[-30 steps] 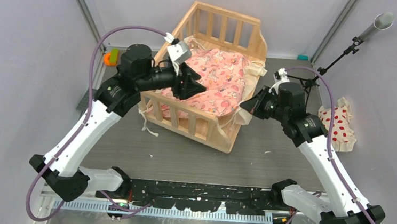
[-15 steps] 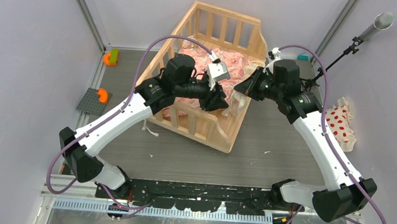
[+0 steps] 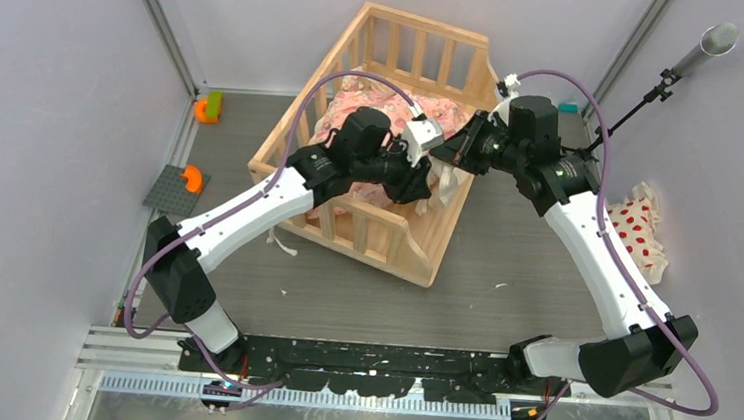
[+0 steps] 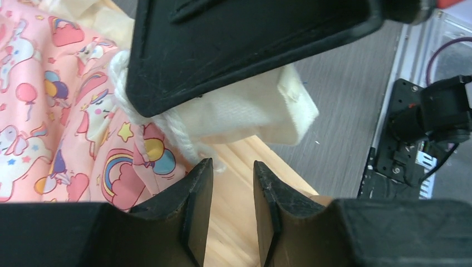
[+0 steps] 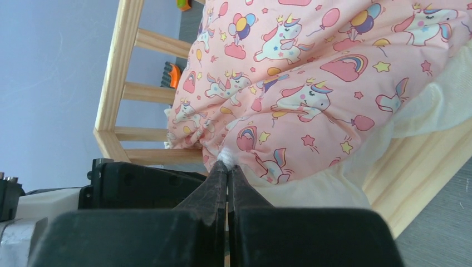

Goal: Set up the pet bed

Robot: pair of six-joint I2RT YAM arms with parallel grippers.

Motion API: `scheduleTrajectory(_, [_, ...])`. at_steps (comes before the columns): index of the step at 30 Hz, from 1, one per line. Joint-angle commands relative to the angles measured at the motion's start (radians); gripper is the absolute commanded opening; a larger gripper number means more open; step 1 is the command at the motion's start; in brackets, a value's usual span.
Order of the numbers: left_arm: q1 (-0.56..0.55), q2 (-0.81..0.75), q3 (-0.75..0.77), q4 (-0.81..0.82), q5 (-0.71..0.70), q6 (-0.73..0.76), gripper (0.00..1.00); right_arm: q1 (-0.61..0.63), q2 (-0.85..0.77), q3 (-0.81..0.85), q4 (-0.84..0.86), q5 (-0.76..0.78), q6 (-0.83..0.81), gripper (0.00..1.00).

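Left arm: mine has shifted from over the bed's middle to near its right rail. It now lies stretched low over the near rail, wrist pointing right. The left gripper (image 4: 232, 164) has been narrowing. Its jaws now stand a slim gap apart with nothing between them, tips just over bare wood and just beside the cream tie (image 4: 250, 108).

Pet bed (image 3: 385, 243): mid-table toward the far wall, not shifted. The pink cushion (image 5: 311, 83) sits inside it, bunched toward the far left, its cream edge draped at the right rail (image 3: 447, 231).

Right arm: it has lifted and reached farther in, elbow high, wrist bent back leftward over the right rail. The right gripper (image 5: 227, 166) is clamped tight, a white tuft of the tie pinched at its tips. My two grippers are nearly touching.

Reading: the cushion looks placed, and fastening its tie at this rail seems the step in hand, with my left closing in for the loose end.

Far right: the dotted pillow (image 3: 635, 236) lies well apart by the wall. I judge it is not yet put in.
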Motion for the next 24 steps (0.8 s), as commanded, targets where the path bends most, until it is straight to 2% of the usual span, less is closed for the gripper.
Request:
scheduleTrajectory(1, [0.000,-0.014,0.000,0.048,-0.100,-0.027,0.36,-0.006,0.007,0.048,0.060,-0.044,0.027,0.00])
scheduleTrajectory(9, [0.000,-0.024,-0.042,0.103,-0.221,-0.096,0.50,-0.008,0.003,0.037,0.066,-0.049,0.033,0.01])
scheduleTrajectory(12, [0.000,-0.025,-0.052,0.113,-0.263,-0.112,0.51,-0.007,0.004,0.035,0.066,-0.057,0.035,0.01])
scheduleTrajectory(17, [-0.001,-0.025,-0.066,0.155,-0.256,-0.132,0.51,-0.009,0.006,0.027,0.077,-0.079,0.040,0.00])
scheduleTrajectory(20, [-0.001,-0.016,-0.064,0.179,-0.248,-0.141,0.47,-0.009,0.004,0.023,0.078,-0.088,0.042,0.01])
scheduleTrajectory(24, [0.000,-0.006,-0.067,0.205,-0.241,-0.147,0.28,-0.010,-0.003,0.013,0.077,-0.089,0.035,0.01])
